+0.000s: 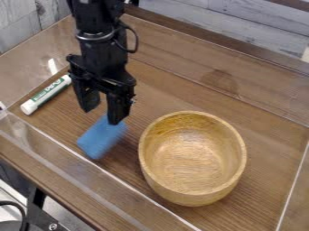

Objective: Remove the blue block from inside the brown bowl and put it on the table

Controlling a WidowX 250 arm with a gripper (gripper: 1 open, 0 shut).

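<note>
The blue block (100, 138) lies tilted on the table (205, 86), just left of the brown bowl (193, 156), which holds nothing. My black gripper (101, 110) hangs straight down a little above the block. Its two fingers stand apart and open, with nothing between them. The block is free of the fingers.
A white marker with green print (45, 92) lies at the table's left side near the clear acrylic wall (24, 122). More acrylic walls run along the front and right edges. The bowl sits to the right of the arm.
</note>
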